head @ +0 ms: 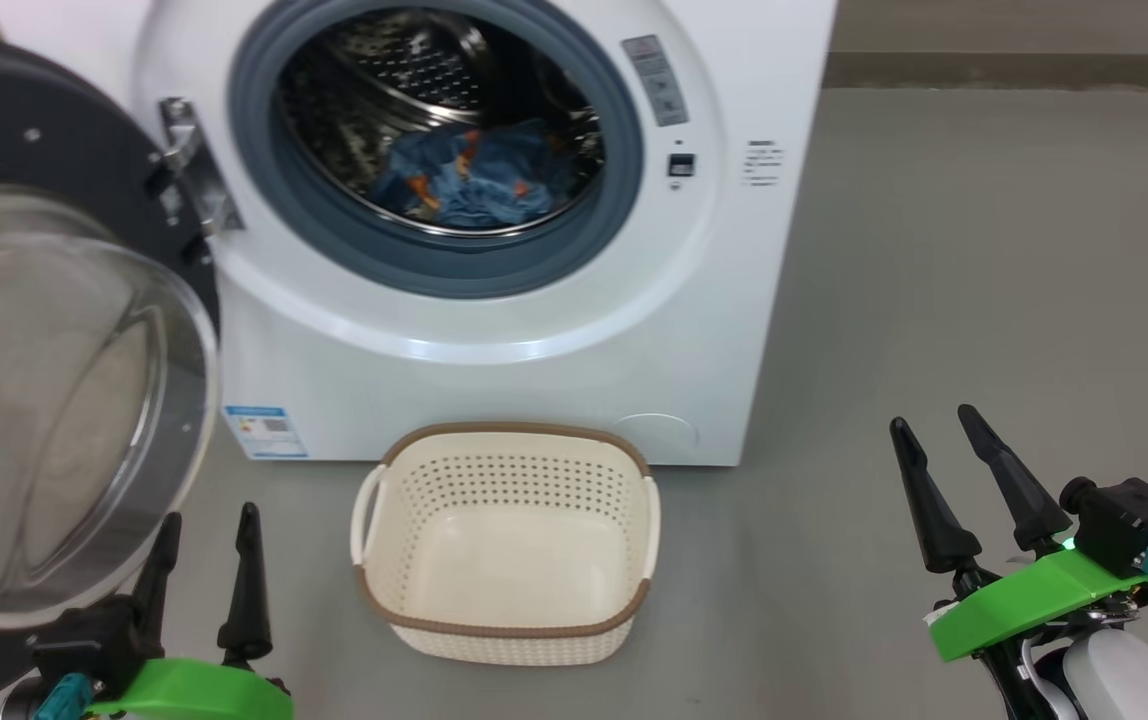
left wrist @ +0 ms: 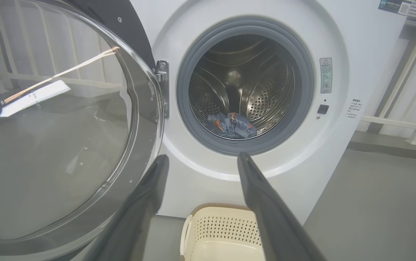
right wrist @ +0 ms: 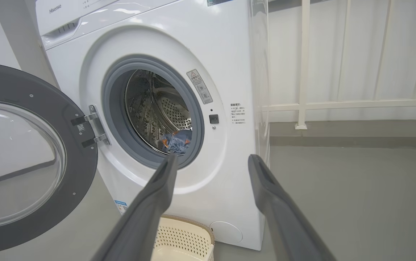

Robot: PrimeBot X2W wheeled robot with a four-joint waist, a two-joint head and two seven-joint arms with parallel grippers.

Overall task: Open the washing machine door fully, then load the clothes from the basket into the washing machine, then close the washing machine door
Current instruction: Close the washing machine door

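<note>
Clothes (head: 474,180) lie inside the washer (head: 534,340), the basket (head: 504,435) sits empty, and the open door (head: 54,400) hangs at ten o'clock just beside the released left claw (head: 210,520), nearer than the released right claw (head: 934,420).

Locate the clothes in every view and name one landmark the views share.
Head view: clothes upper centre, on the drum floor.
Left wrist view: clothes at centre, low in the drum.
Right wrist view: clothes left of centre, at the drum's lower edge.
Shared landmark: grey-blue rubber ring around the drum.
</note>
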